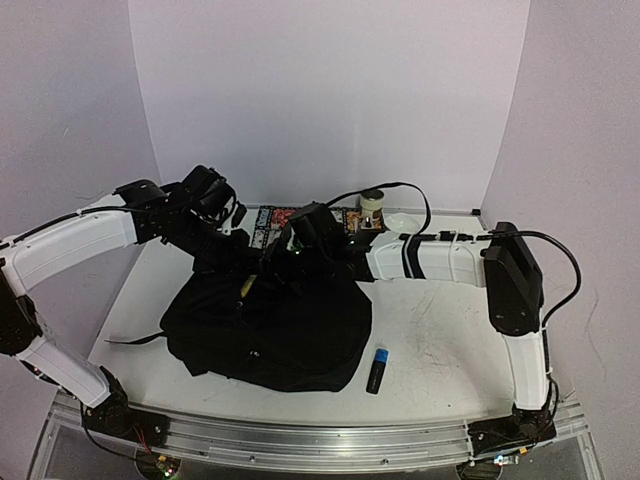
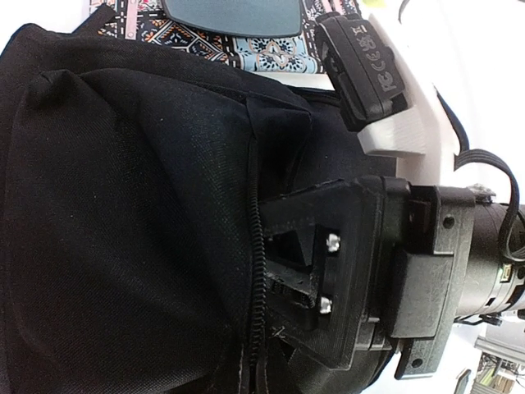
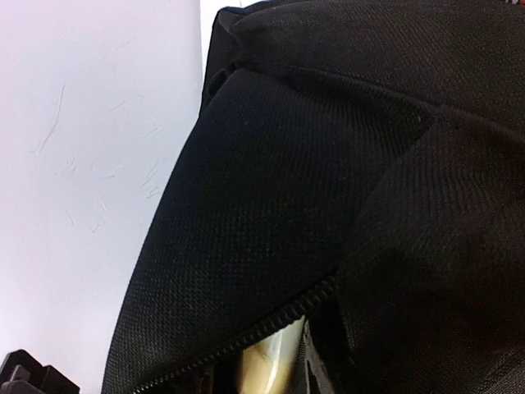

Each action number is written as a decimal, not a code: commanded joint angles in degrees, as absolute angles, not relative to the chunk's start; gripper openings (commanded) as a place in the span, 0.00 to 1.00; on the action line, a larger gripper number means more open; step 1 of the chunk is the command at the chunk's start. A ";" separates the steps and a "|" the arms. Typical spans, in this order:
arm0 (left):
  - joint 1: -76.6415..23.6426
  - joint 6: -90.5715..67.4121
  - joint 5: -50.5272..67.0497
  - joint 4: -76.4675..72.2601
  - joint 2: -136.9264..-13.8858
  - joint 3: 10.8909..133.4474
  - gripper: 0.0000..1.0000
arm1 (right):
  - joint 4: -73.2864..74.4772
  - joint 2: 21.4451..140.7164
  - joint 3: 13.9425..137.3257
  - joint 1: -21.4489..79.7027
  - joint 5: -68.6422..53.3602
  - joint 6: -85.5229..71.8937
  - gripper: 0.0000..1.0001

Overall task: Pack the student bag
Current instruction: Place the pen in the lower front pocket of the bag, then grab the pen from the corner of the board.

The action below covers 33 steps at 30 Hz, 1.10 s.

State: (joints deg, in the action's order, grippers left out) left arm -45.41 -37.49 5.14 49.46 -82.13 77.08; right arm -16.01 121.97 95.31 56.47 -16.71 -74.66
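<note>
L arm reaches in sideways, left gripper (image 1: pixel 226 240) pressed together at student bag (image 1: pixel 270 325) rim. Right gripper (image 1: pixel 275 265) noses the zip (image 2: pixel 259 246); I can't tell its spread.

I find my widest free room on the bare white tabletop (image 1: pixel 440 320) right of the soft black fabric backpack (image 1: pixel 270 335), broken only by a small blue-and-black stick-shaped item (image 1: pixel 377 370) just off the backpack's near right corner. Behind the backpack, a flat colourfully patterned item (image 1: pixel 270 222), a jar with a dark lid and a white bowl (image 1: pixel 403 220) line the back. The left arm (image 1: pixel 75 245) and right arm (image 1: pixel 430 258) crowd its far edge. On its left, a thin black strap (image 1: pixel 135 342) crosses a narrow strip.
</note>
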 commanded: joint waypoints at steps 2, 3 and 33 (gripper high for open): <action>-46.17 -36.60 5.81 43.77 -80.01 78.12 0.00 | -16.09 117.27 94.87 57.07 -17.30 -68.49 0.46; -46.15 -36.52 5.60 43.77 -80.03 78.07 0.00 | -15.23 116.14 94.39 57.07 -16.88 -67.16 0.47; -45.75 -35.17 0.74 43.80 -80.39 75.80 0.00 | 32.12 83.48 63.95 57.13 11.80 -58.16 0.58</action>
State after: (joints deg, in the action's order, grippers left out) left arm -45.76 -36.16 2.17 47.71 -82.13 75.50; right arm 23.12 86.17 69.07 56.82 7.13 -54.31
